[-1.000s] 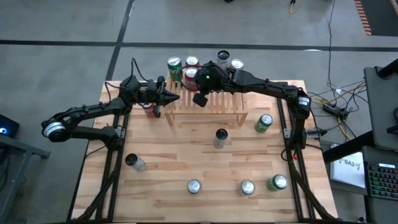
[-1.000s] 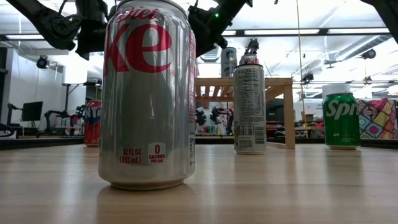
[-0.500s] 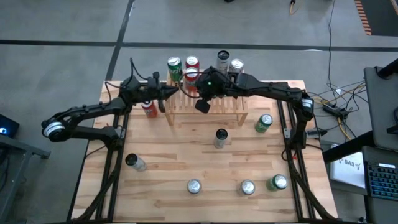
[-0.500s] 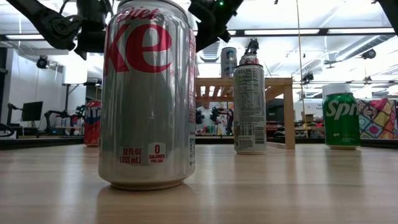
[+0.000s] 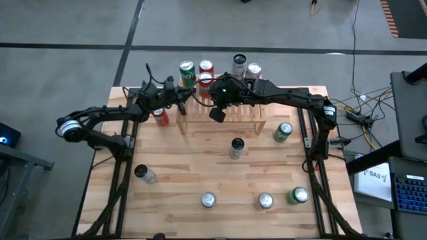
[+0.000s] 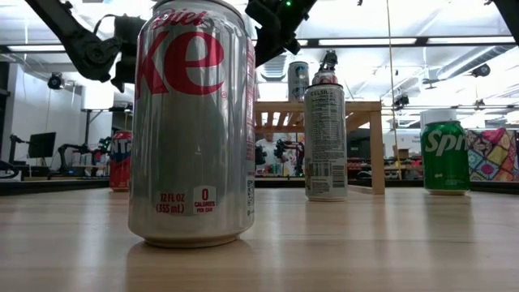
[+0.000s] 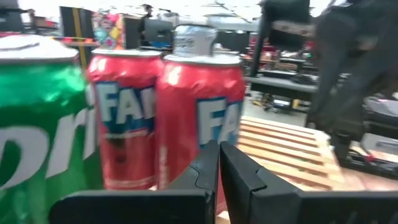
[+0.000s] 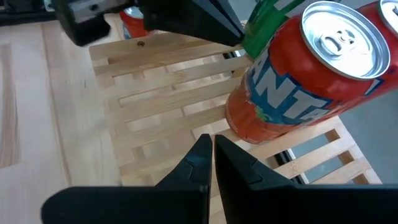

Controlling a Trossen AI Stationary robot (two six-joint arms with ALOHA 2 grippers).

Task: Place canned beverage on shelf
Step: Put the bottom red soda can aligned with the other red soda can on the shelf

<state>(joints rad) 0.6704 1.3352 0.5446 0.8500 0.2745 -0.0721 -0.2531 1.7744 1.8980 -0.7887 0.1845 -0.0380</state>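
Observation:
The light-wood slatted shelf (image 5: 240,113) stands at the table's far middle. On its far-left part a red can (image 8: 292,93) stands upright on its base, with a second red can (image 7: 121,124) and a green can (image 7: 37,124) beside it. My left gripper (image 7: 217,152) is shut and points level from the table's left at the nearer red can (image 7: 199,118). Shut as well, my right gripper (image 8: 211,146) hangs slanting down over the slats (image 8: 155,106), just beside that can and holding nothing. My left gripper's shut fingertips (image 8: 233,38) come level from the table's left and stand right at the nearer red can's side wall (image 7: 186,143), low on the can. I cannot tell whether they touch it. The can stands upright on the slats.
Silver cans (image 5: 239,63) stand at the shelf's far right. A red can (image 5: 159,117) is on the table left of the shelf. Several more cans stand on the near table, among them a tall silver one (image 5: 237,147), a green one (image 5: 283,131) and a Diet Coke can (image 6: 195,122).
My left gripper has swung round and sunk a little, moving toward the red can on the shelf's left part, and has stayed shut. My right gripper shifted slightly over the shelf and then kept still. The cans stand as before.

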